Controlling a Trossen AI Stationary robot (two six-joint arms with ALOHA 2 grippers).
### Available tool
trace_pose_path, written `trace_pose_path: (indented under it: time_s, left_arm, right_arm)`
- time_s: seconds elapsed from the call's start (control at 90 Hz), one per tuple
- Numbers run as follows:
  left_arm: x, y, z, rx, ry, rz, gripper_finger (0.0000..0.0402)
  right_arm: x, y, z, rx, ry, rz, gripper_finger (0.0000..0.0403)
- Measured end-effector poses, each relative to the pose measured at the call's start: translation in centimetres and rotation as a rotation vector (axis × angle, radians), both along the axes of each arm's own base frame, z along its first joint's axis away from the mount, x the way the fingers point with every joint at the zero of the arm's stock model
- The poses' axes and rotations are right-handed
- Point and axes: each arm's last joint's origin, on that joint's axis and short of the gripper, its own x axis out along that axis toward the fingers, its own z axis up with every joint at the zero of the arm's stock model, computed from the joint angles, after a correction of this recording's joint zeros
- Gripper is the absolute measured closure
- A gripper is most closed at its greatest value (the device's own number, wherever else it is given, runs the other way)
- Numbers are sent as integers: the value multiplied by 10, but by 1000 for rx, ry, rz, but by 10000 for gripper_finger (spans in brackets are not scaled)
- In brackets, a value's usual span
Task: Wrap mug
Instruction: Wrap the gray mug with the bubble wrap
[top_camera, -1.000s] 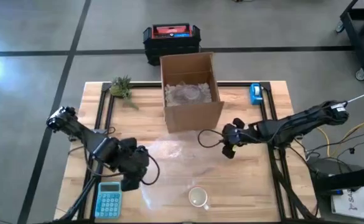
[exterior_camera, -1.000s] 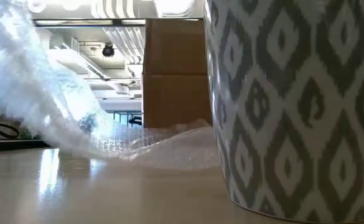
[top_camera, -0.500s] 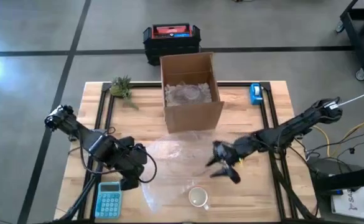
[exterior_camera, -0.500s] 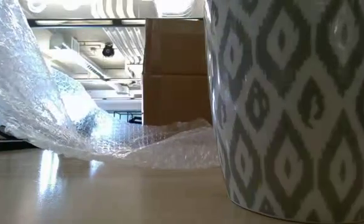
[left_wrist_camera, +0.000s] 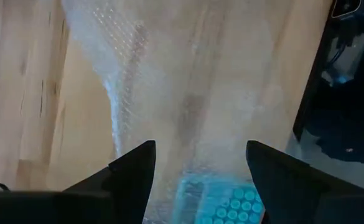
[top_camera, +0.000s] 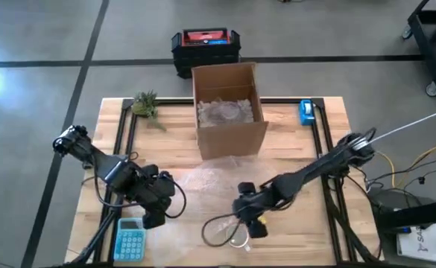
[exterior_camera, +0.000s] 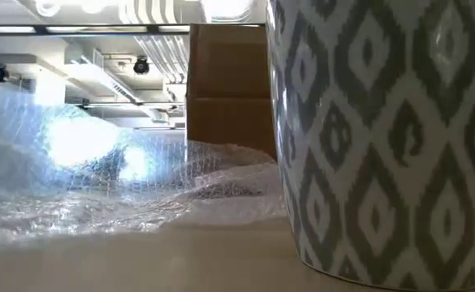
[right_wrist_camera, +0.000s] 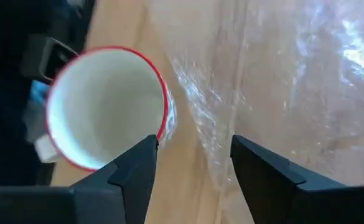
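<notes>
Two right fingers (right_wrist_camera: 138, 165) just beside mug (right_wrist_camera: 104, 106)

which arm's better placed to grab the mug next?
Right, probably. The right gripper is open just beside the mug, whose rim shows at its fingers. The left gripper is open over the bubble wrap, farther away.

Grey concrete floor (top_camera: 39, 45) w/ dark seams, ceiling lights (exterior_camera: 152, 10).
</notes>
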Motion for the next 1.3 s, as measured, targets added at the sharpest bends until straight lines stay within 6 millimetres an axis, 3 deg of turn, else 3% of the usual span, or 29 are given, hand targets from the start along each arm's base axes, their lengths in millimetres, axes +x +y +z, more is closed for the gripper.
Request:
trace_pose_path:
  time_s: [0.278,0.478,0.6,0.722,0.811,0.911,1.111,1.3]
  left_arm:
    - [9,-4,-12,47,-45,15,185]
    - [21,-11,-40,25,-101,14,193]
    - [26,-15,-62,12,-124,8,203]
    - [27,-16,-82,15,-126,-2,217]
    - [27,-15,-93,20,-118,0,229]
    - [25,-14,-100,31,-97,10,243]
    - [22,-12,-94,19,-106,24,270]
    - [25,-14,-84,7,-139,-4,291]
  right_arm:
    - [27,10,-28,-44,112,7,223]
    - [27,6,-44,-88,178,16,311]
    - [23,4,-29,-91,157,52,386]
    - [20,-3,0,-118,59,33,385]
    - [23,-14,18,-173,-32,-16,388]
    - [36,-29,21,-240,-130,-81,397]
    - [69,-70,-3,-255,-175,-202,394]
    - [77,-99,-18,-246,-119,-269,394]
